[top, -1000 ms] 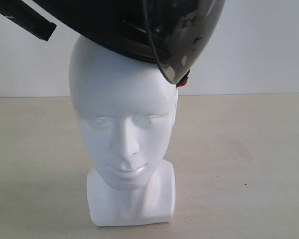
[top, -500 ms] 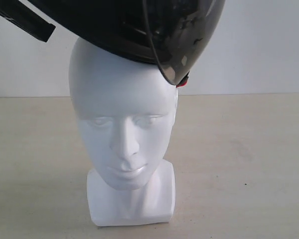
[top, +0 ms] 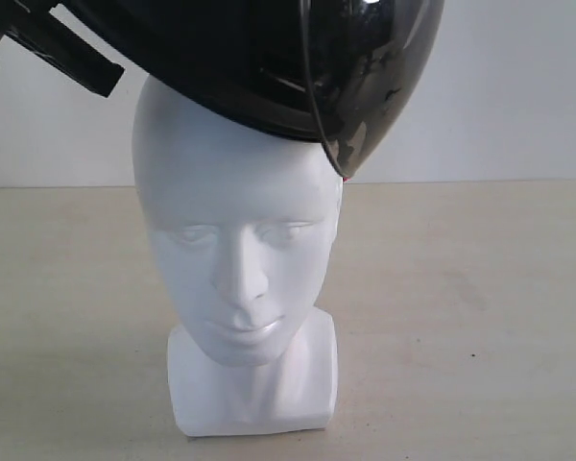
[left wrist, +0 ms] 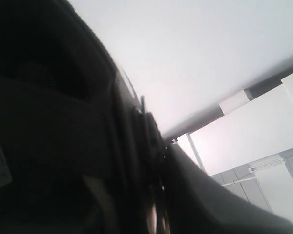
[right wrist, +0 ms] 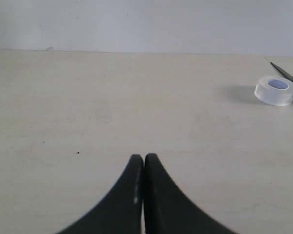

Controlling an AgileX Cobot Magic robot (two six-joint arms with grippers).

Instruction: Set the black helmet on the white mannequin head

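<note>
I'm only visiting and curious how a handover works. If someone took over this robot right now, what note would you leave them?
Left gripper: holds the black helmet by its rim, at the upper left of the exterior view; the jaws themselves are hidden.
Right gripper: shut, empty, above the table.
Things: the white mannequin head stands upright on the table. The helmet sits tilted at its crown, visor side lower, face uncovered.
Done: helmet brought over the head.
Left: level it, lower it fully onto the head, let go.
</note>
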